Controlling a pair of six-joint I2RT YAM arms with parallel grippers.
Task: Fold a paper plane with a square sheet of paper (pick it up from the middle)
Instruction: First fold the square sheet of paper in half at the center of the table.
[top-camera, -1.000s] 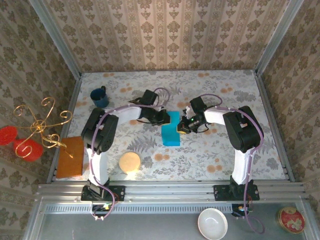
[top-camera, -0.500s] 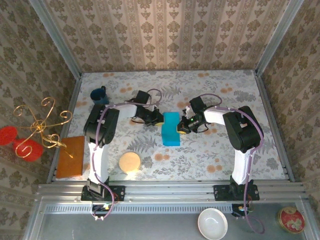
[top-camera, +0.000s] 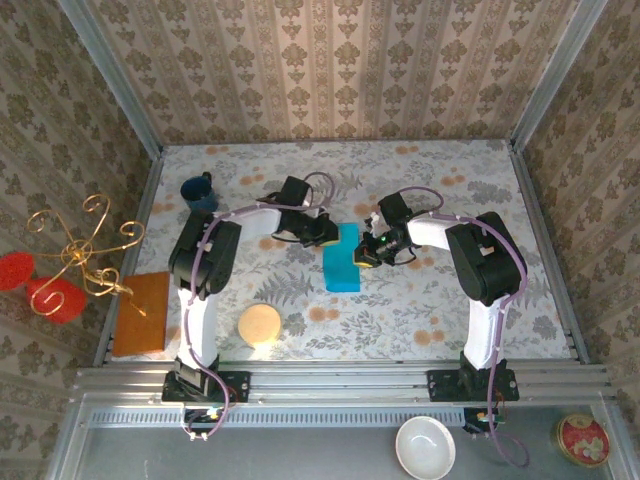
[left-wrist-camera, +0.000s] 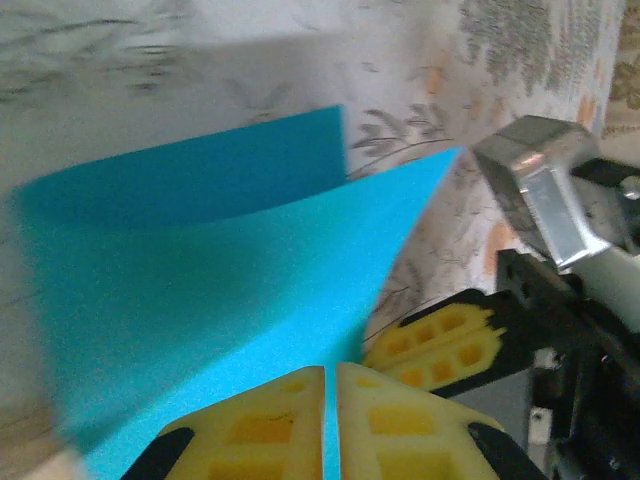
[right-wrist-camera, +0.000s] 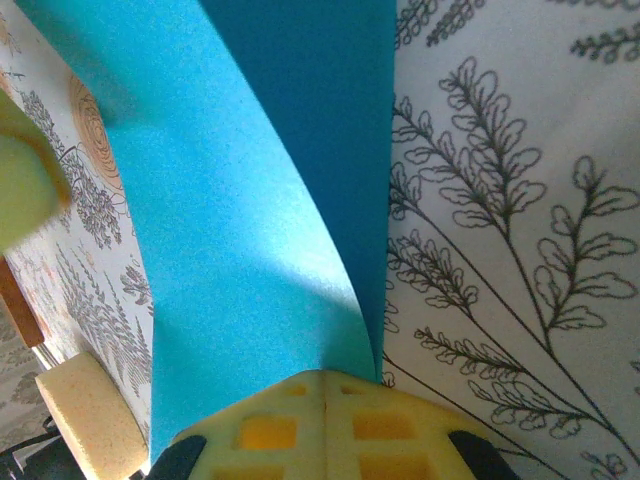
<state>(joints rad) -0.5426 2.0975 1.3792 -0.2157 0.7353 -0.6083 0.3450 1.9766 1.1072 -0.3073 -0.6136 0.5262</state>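
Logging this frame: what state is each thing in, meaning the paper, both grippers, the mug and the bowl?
square sheet of paper: folded over on itself, top layer bowed up, not pressed flat.
left gripper: shut but empty, just above the sheet's edge.
right gripper: shut on the sheet's opposite side.
dark blue mug: upright on the table, apart from both arms.
white bowl: upright, mouth up, on the near ledge.

Your square sheet of paper (top-camera: 341, 262) is plain turquoise-blue between the yellow left gripper (left-wrist-camera: 330, 372) and right gripper (right-wrist-camera: 325, 380); beneath them the white desk (top-camera: 430, 300) shows grey ferns and orange blooms.
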